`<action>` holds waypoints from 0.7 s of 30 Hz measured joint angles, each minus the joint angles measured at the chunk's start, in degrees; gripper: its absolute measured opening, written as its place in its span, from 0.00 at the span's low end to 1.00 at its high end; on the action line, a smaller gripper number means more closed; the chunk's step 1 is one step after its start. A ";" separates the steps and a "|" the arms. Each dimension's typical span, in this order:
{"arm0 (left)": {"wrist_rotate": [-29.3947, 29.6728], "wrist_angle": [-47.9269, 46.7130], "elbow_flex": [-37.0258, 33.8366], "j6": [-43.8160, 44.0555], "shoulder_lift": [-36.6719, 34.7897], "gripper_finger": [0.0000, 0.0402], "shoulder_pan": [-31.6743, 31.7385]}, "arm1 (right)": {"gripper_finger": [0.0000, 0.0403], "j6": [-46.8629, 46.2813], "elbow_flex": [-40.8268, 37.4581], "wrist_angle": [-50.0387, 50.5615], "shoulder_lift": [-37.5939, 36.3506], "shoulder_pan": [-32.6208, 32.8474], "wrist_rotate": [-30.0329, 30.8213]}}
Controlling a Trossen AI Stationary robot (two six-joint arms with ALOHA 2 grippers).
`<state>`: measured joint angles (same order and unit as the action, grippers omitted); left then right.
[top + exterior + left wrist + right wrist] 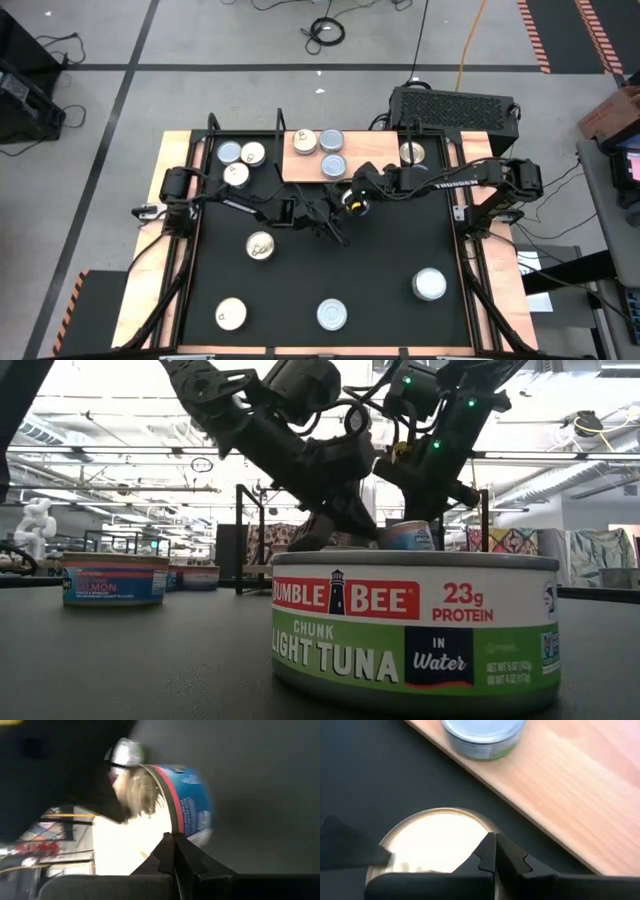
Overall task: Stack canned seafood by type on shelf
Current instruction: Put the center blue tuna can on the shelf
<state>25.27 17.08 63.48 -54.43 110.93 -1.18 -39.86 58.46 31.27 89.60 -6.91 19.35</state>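
Near the centre of the black desk [390,250], both dark arms meet over one spot just below the light-brown wooden shelf board [308,165]. The left gripper [325,222] has its fingers [174,855] pressed together with nothing between them, and its wrist view shows a blue-labelled round tin [187,807] tilted just beyond the tips. The right gripper [352,197] is likewise closed on nothing, its fingers [492,852] resting over the shiny goldish top of a short round tin [437,835] beside the board's edge. Judging by this, the two closed tips look to be busy with a tin, though I cannot tell whether either touches metal. On the shelf, two pale-blue-topped tins [332,152] and a cream one [305,143] sit grouped at 12 o'clock, probably sorted already. Three silver tins [240,160] cluster at 10 o'clock, and a lone tin [412,153] sits at 1 o'clock. Loose tins wait on the desk: a goldish one [260,245] at 9 o'clock, a cream one [230,314] at 7, a pale blue one [332,314] at 6, a silver one [429,285] at 4. The low view is filled by a green-labelled tuna tin [415,630], so much sorting seems left.
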 joint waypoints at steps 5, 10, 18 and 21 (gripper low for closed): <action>1.68 0.64 1.74 0.09 -0.36 0.01 2.30 | 0.00 0.94 0.09 -1.22 0.02 -0.59 -0.76; -0.13 -2.40 2.00 1.60 -0.26 0.01 3.66 | 0.00 1.38 0.09 -1.16 0.04 -1.34 0.67; -7.70 -5.04 1.98 3.47 -0.15 0.02 0.83 | 0.00 -0.27 0.09 5.09 -0.13 -1.12 2.09; -11.15 -5.05 1.95 3.75 -0.13 0.05 0.63 | 0.00 -2.94 0.09 9.87 0.02 -1.18 5.08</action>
<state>14.12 12.03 65.43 -50.68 110.80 -0.56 -42.80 58.54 41.14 89.62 -8.10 24.42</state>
